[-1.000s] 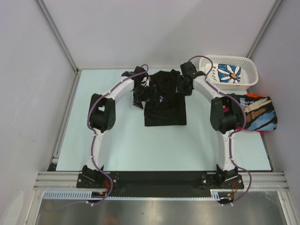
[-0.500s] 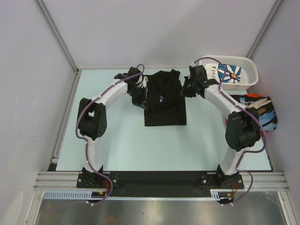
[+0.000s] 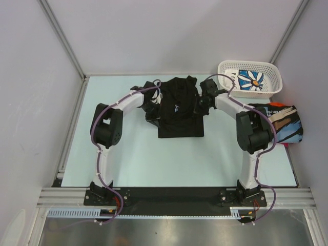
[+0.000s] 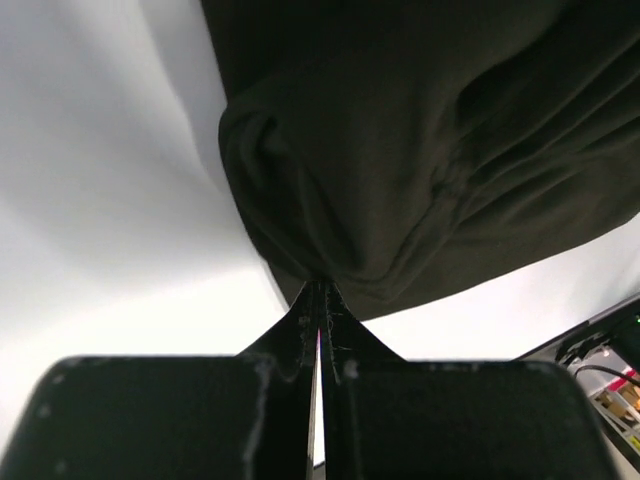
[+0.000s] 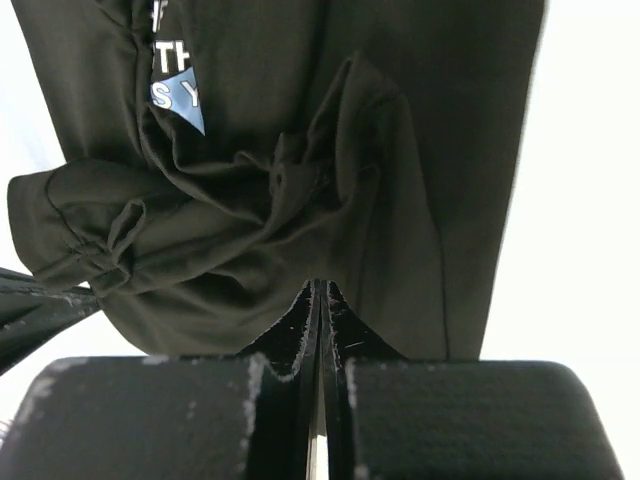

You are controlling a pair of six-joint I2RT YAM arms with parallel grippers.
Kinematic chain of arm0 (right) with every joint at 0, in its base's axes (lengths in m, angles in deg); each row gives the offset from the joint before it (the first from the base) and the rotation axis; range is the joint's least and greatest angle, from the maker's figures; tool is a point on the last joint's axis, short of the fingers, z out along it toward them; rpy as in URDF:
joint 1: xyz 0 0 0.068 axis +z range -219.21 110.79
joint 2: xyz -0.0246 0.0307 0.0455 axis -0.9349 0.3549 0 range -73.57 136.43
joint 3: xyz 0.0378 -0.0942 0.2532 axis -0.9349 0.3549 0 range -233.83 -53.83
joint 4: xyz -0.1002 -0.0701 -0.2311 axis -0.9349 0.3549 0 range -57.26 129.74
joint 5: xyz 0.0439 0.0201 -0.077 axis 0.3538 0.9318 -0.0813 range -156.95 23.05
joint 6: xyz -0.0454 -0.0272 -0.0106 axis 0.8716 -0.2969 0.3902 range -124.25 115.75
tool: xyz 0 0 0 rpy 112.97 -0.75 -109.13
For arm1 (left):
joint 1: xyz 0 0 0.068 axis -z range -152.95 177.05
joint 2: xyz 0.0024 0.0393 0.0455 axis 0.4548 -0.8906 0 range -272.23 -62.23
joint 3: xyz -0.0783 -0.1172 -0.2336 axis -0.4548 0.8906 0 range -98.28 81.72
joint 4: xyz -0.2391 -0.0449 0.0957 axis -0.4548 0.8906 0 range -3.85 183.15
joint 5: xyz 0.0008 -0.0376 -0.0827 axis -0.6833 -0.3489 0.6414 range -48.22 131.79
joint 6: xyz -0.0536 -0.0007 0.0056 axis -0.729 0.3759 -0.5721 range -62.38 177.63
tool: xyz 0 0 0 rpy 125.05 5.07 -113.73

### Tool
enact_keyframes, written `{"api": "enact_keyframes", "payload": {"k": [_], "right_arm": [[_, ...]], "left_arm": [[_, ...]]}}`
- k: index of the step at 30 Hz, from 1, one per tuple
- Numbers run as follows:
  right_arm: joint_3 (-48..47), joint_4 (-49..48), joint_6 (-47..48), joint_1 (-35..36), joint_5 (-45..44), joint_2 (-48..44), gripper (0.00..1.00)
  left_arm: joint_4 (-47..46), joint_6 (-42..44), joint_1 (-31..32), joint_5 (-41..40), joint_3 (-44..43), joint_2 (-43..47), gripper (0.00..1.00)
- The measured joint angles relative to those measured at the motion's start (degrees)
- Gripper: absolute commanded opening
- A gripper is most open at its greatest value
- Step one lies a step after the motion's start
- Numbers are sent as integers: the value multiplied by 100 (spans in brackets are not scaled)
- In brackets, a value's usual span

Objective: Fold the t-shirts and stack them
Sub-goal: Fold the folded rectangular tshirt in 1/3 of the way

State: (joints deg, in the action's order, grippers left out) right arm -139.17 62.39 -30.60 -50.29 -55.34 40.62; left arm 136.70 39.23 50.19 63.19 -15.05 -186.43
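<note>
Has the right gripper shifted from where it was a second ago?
Yes: the right gripper has come slightly toward the near edge, away from the basket, along the black t-shirt.

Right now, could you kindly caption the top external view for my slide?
Left end effector and right end effector pinch opposite sides of the black t-shirt; basket far right.

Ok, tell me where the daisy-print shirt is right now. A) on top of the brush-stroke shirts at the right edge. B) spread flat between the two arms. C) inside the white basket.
C: the daisy-print shirt lies inside the white basket at the far right corner.
</note>
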Motion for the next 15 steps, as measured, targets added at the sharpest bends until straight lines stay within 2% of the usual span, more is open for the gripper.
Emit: {"api": "enact_keyframes", "payload": {"k": [10,15], "right_arm": [[-291,48,-2,94,166,323,0],[-501,61,4,114,173,656,0]], "left_arm": [[-2,0,-2,31,-610,-227,0],[92,-7,-2,28,-1259,-841,0]]}}
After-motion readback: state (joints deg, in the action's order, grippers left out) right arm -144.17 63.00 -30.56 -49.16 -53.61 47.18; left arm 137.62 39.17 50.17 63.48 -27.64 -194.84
